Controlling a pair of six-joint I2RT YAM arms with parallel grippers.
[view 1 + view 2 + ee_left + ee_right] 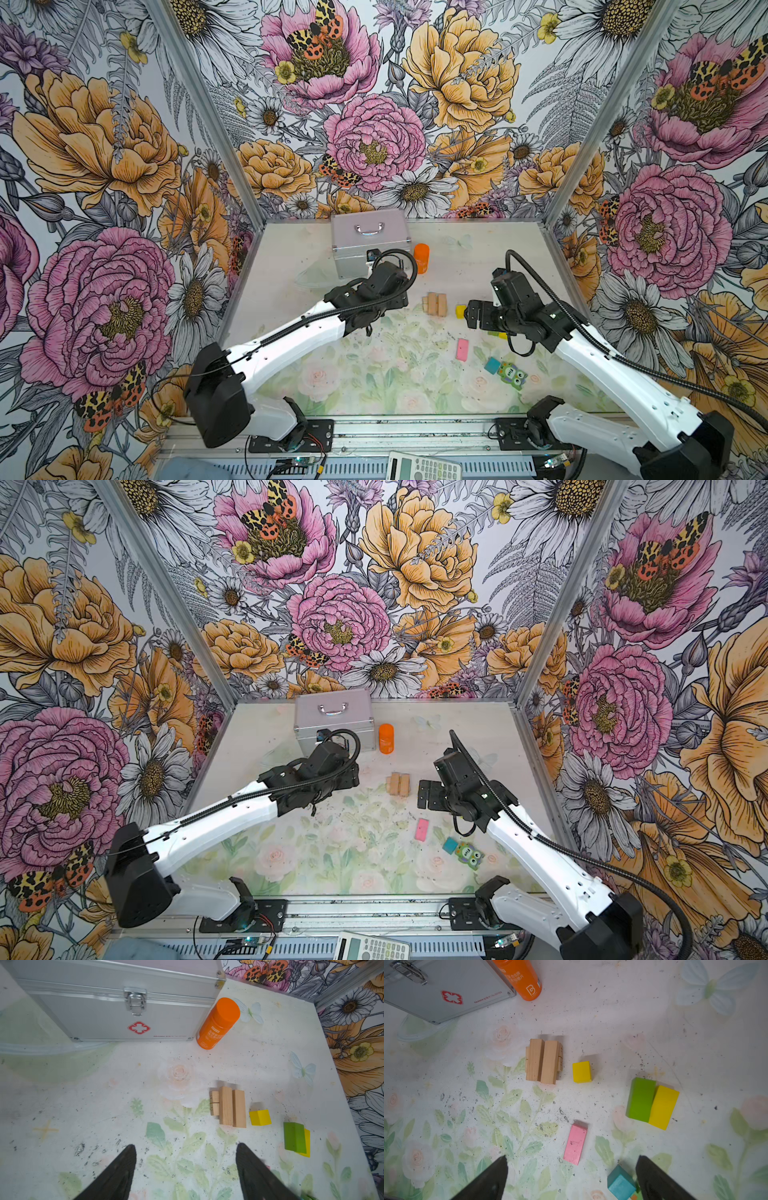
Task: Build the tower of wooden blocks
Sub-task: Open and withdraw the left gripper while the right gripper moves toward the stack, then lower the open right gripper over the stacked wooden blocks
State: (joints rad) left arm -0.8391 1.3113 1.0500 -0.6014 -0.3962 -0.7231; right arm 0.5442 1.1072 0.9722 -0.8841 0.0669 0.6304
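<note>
Silver case (99, 1016) latched, capped orange bottle (218, 1022) beside it; left fingers (118, 1176), right fingers (658, 1180) apart, empty

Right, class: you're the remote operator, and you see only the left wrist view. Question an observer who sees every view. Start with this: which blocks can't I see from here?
Observer: A pink plank lies flat, apart from every other block.
Operator: Anything else hidden from me?
Observer: A teal cube sits right beside a green owl-faced piece.
Operator: And the other arm?
Observer: The right pincer is open and holds nothing.
</note>
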